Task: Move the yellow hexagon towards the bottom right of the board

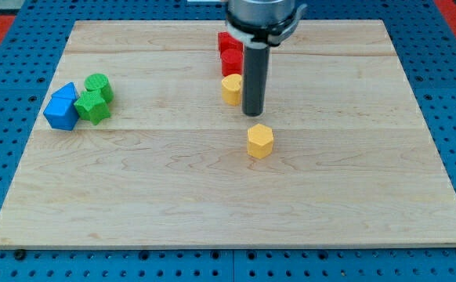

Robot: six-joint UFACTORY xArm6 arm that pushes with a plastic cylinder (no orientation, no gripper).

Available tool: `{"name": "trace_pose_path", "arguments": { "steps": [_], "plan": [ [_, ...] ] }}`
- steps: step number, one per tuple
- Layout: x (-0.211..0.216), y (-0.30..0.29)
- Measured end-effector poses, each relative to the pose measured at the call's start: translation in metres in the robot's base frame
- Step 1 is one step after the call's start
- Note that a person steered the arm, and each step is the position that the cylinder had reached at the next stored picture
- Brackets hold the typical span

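The yellow hexagon [260,141] lies near the middle of the wooden board [353,204]. My tip [252,114] is just above it in the view, slightly to its left, with a small gap between them. A second yellow block [230,89], rounded like a heart, sits just left of the rod.
Two red blocks [229,52] are stacked in a column at the view's top, above the yellow heart-like block. At the view's left, two blue blocks sit beside two green blocks [95,99]. The board lies on a blue perforated table.
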State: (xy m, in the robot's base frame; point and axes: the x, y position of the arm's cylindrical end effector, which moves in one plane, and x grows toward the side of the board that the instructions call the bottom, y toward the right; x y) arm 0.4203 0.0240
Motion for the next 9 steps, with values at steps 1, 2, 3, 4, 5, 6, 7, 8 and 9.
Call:
{"name": "trace_pose_path", "arguments": {
  "steps": [1, 2, 3, 4, 5, 6, 7, 8, 9],
  "plan": [
    [0.019, 0.014],
    [0.042, 0.008],
    [0.059, 0.003],
    [0.078, 0.029],
    [0.118, 0.05],
    [0.124, 0.027],
    [0.136, 0.049],
    [0.138, 0.112],
    [0.143, 0.093]
  ]
}}
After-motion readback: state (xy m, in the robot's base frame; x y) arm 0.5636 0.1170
